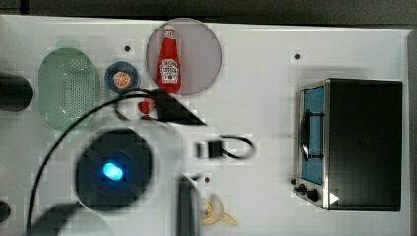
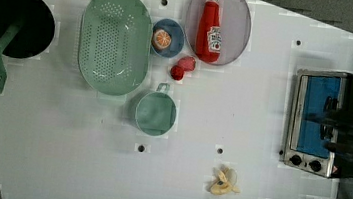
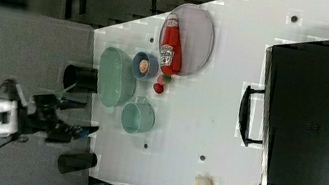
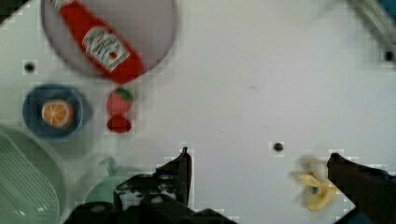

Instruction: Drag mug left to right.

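The black two-fingered gripper [image 4: 259, 163] is seen spread wide, with nothing held. Just beside one finger, the small round pale teal-green mug [image 2: 156, 113] is set next to the perforated green oval basket [image 2: 114, 42]. Beyond, a red Heinz-labelled ketchup bottle [image 2: 210, 27] is laid on a grey round plate [image 2: 238, 23].

no wording reads clearly — just a white label on the ketchup bottle [image 2: 210, 29], lettering blurred.

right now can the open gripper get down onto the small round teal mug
Probably yes: the gripper is open, and the small round teal mug stands uncovered beside the pale green perforated basket, with bare white table on its other side.
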Motion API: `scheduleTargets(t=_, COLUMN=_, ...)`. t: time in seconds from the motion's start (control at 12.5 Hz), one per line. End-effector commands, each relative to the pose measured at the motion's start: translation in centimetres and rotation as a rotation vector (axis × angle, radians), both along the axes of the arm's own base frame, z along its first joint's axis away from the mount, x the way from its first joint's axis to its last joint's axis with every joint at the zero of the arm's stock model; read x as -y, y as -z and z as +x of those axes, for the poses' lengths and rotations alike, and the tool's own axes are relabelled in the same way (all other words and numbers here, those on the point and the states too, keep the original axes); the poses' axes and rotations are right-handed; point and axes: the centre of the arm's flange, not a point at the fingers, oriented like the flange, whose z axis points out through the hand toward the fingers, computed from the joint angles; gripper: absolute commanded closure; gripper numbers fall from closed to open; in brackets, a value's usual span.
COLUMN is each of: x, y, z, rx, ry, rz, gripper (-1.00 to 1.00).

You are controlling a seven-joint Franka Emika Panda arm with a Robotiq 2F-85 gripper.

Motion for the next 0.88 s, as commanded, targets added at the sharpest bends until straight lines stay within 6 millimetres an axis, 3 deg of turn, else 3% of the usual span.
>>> scheduleTargets(t=0.08, x=-7.0, y=7.4, z=-2.2, rx=-0.099, ry=-0.096, rz=-0.033, gripper=-1.00)
scheduleTargets(t=0.4, x=-11.2, y=14.7, z=-3.4, rx=-0.168, ry=-0.307, rz=-0.031, gripper=-1.00)
scheduleTargets(t=0.88, x=-15.1, y=23.7, z=-2.5, rx=-0.107, ry=-0.445, rz=0.038, gripper=-1.00)
